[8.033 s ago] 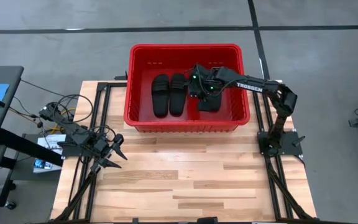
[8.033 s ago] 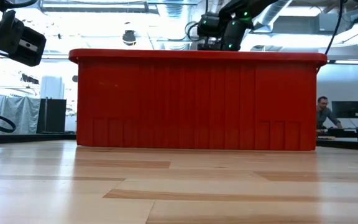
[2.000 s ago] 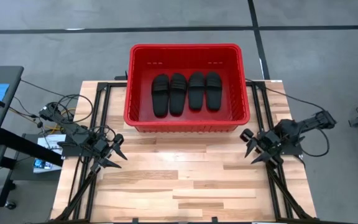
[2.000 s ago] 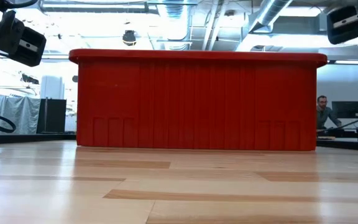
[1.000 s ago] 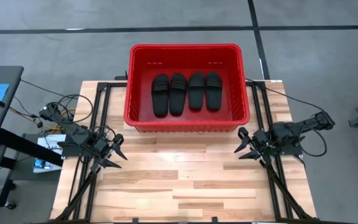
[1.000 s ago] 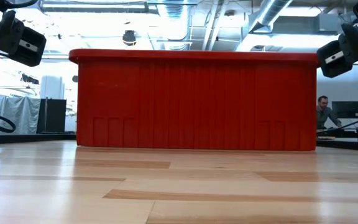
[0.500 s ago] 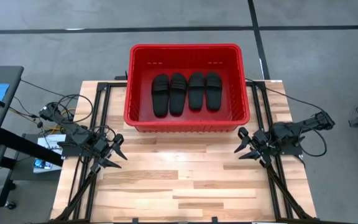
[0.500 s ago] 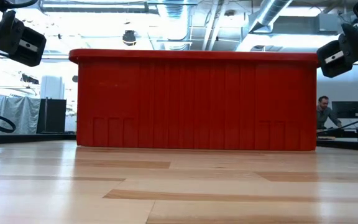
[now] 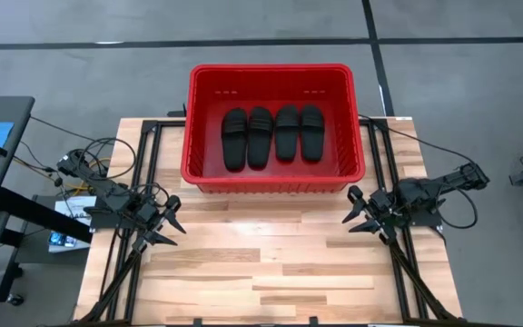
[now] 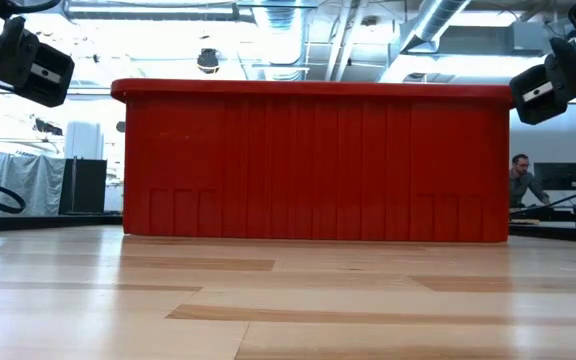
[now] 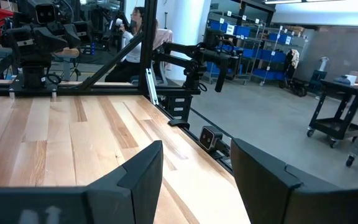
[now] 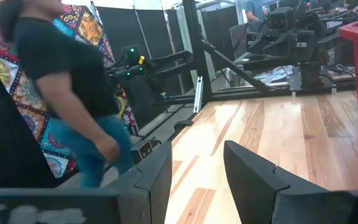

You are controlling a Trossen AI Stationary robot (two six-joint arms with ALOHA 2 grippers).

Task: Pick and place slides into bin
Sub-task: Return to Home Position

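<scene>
Eight seconds ago the right arm reached over the bin point(image 9: 271, 185) with its gripper down among the slides, covering the right-hand ones. Now the right gripper point(image 9: 350, 210) hangs near the table's right edge, just in front of the bin's front right corner and pointing inward. It has not moved in the last second, though two seconds back it was still turned differently. Its jaws are partly open and hold nothing. The left gripper point(image 9: 174, 221) sits near the table's left edge, in the same place in every picture, its jaws likewise partly open and empty. All four black slides point(image 9: 271, 136) lie side by side in a row across the bottom of the red bin, which stands at the middle of the table's far edge and overhangs it. The table point(image 9: 271, 263) is of light wooden planks, bare in front of the bin. Around it is a grey concrete floor point(image 9: 80, 73) crossed by dark lines, with a tangle of cables point(image 9: 93, 150) off the left edge. The low view shows a person at a monitor point(image 10: 519, 178) beyond the table's right side. The right wrist view shows a person in a black shirt point(image 12: 61, 81) standing close by, in front of a colourful patterned hanging point(image 12: 95, 28). The left wrist view looks across to shelving point(image 11: 247, 31) with blue crates.
</scene>
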